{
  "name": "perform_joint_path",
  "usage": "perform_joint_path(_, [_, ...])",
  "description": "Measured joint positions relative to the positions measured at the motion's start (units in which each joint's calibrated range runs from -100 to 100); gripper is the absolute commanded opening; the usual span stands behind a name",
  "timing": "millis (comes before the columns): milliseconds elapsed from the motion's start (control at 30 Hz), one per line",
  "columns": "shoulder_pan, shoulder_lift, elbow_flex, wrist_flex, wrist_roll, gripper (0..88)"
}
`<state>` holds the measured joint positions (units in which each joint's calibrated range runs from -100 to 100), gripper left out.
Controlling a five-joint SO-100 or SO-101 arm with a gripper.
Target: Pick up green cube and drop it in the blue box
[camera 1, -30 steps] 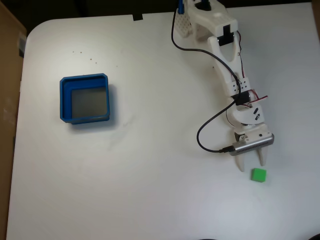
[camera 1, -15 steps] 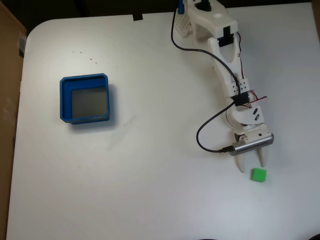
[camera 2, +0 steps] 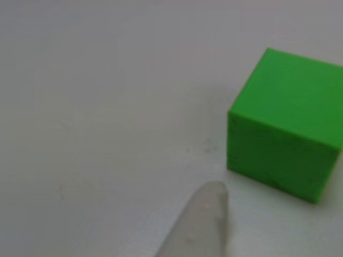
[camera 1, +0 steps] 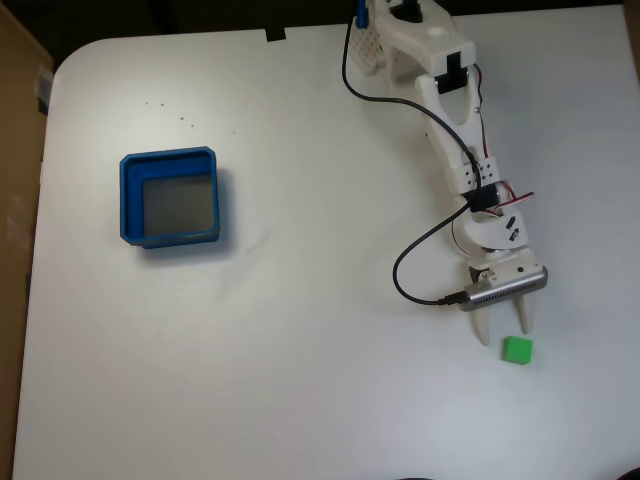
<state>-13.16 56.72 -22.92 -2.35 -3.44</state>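
Closing now risks nudging the green cube [camera 1: 517, 349] away — the spread gripper [camera 1: 502, 325] sits short of it, empty.

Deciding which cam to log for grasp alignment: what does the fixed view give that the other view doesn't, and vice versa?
Fixed view alone: the whole arm, the gripper open just above the green cube in the picture, and the blue box far to the left on the white table.

Other view alone: a close-up of one pale fingertip beside the cube's lower left edge, a small gap between them.

Both: the cube resting on the table, ungrasped.
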Motion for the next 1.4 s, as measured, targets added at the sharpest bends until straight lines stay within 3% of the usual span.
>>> perform_joint_path(200, [0.0, 0.0, 0.0, 0.0, 0.6, 39.8])
perform_joint_path(733, [0.0, 0.0, 0.0, -0.2, 1.6, 39.8])
perform_joint_path(1033, [0.0, 0.2, 0.0, -9.9, 1.7, 39.8])
perform_joint_path(1400, [0.0, 1.5, 0.0, -11.0, 1.7, 39.8])
